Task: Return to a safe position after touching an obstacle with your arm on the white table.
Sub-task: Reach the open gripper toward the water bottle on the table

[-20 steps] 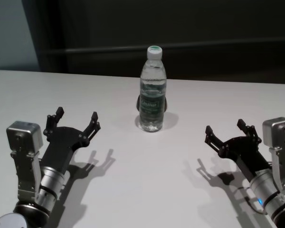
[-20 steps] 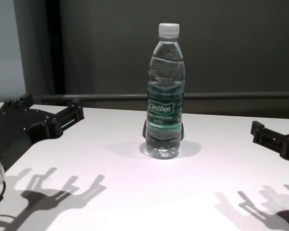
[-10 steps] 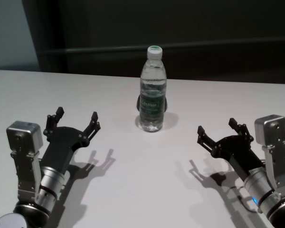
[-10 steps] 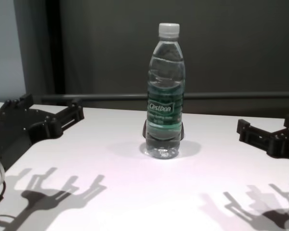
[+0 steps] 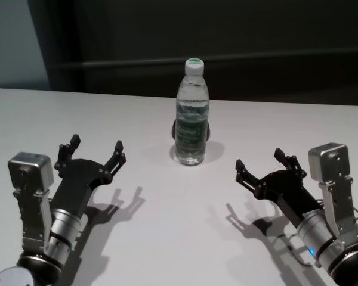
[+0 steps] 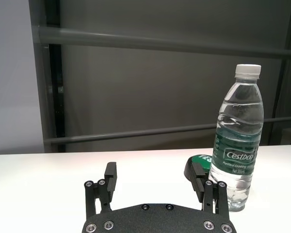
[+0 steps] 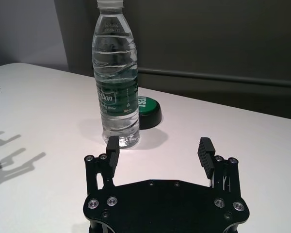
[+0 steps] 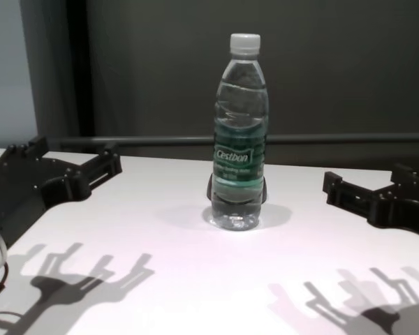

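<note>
The obstacle, a clear water bottle with a white cap and green label, stands upright near the far middle of the white table. It also shows in the chest view, the left wrist view and the right wrist view. My right gripper hovers open and empty to the bottle's right and nearer me, apart from it. My left gripper rests open and empty at the near left.
A round black base with a green top lies on the table just behind the bottle. The table's far edge meets a dark wall with a horizontal rail.
My right arm has moved left and forward toward the bottle, its gripper staying open. The left arm and the bottle have not moved.
</note>
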